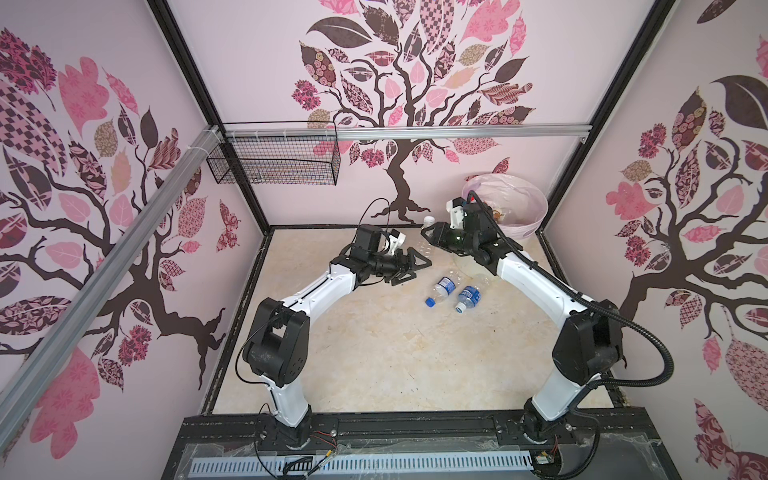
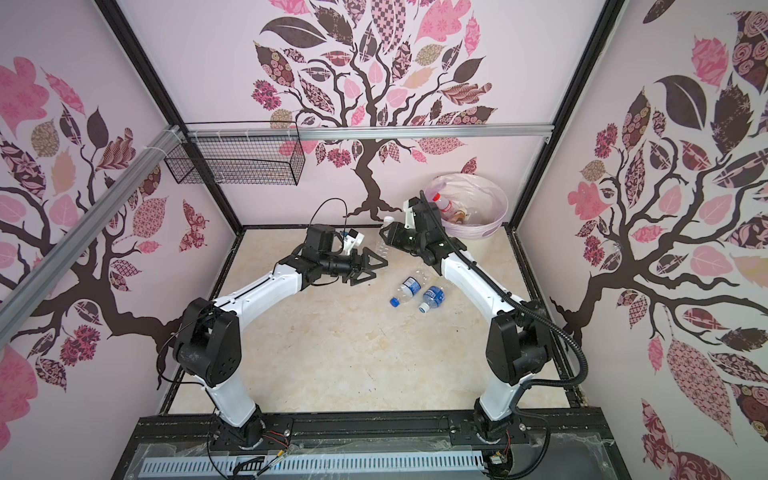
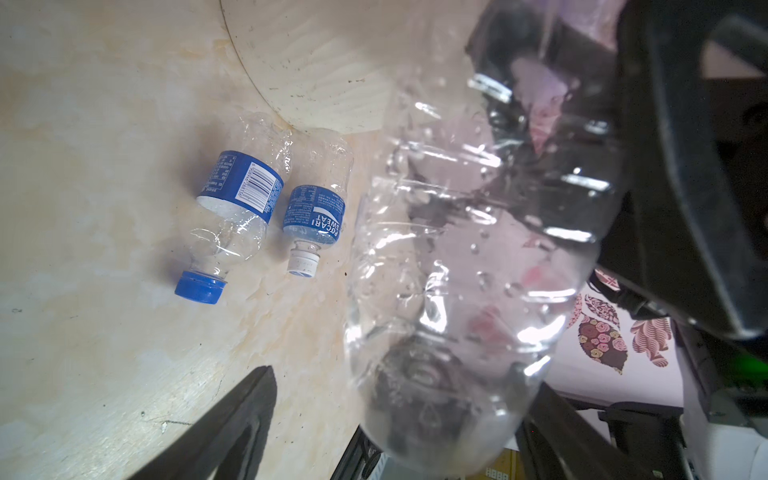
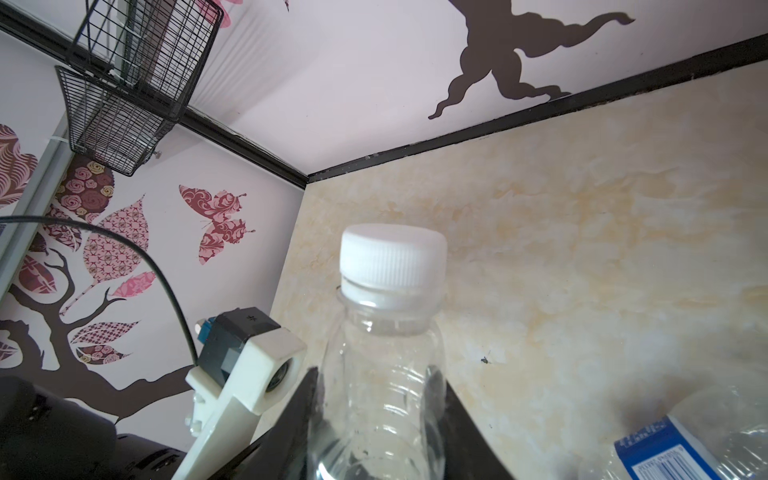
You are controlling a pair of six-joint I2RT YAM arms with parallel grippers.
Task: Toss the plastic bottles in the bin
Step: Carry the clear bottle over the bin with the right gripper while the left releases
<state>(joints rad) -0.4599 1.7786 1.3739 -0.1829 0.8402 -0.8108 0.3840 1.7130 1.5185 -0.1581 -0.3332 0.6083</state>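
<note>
Clamped across the body in the right gripper point(image 1: 433, 237), upper centre in both top views: a clear white-capped bottle point(image 1: 428, 220), base pointing lower left, near the left gripper point(image 1: 419, 268), spread wide and holding nothing. Just right of that grip, the bin point(image 1: 525, 227). Lying below on the table point(image 1: 374, 353), side by side: two blue-labelled bottles point(image 1: 442, 289).

Bright, even light, faint shadows; edges bow in top views; the clear bottle point(image 3: 457, 270) glares, blurred.
</note>
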